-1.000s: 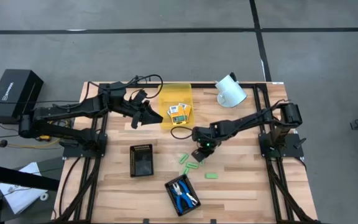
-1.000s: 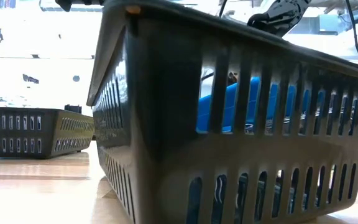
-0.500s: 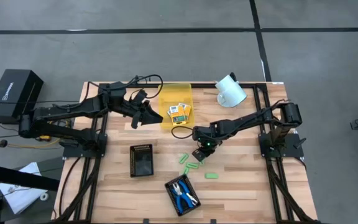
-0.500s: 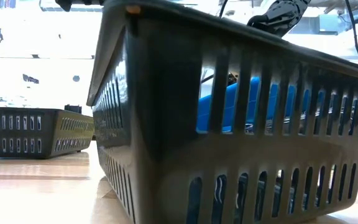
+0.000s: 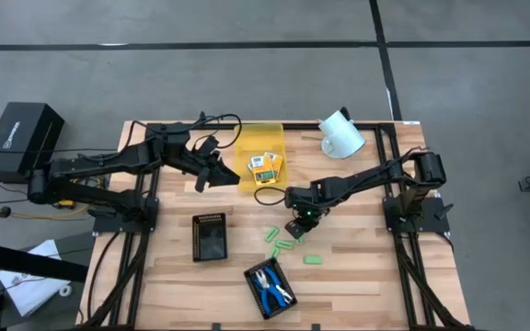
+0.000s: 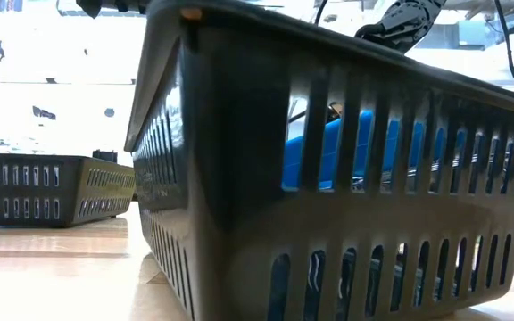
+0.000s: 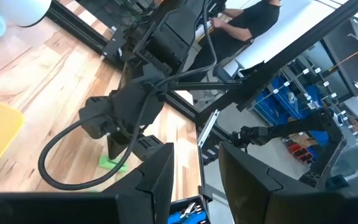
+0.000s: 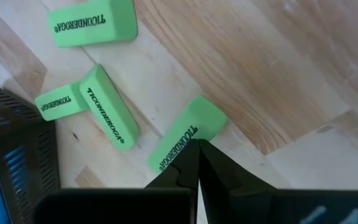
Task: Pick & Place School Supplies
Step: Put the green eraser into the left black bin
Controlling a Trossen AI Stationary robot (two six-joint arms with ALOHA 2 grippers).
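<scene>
High view: left of the translucent yellow plastic bin (image 5: 261, 147) holding yellow-orange printed boxes (image 5: 266, 166), the left gripper (image 5: 212, 172) hovers, fingers parted, empty. Right and nearer, the right gripper (image 5: 293, 229), clenched, sits over small light-green rubber blocks (image 5: 283, 245). Likely picking one; it must open first.

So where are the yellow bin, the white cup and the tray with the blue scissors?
yellow bin (image 5: 249, 140): high view, bare floor of the bin.
white cup (image 5: 342, 135): high view, its side.
black tray (image 5: 252, 276): high view, its rim corner.
</scene>
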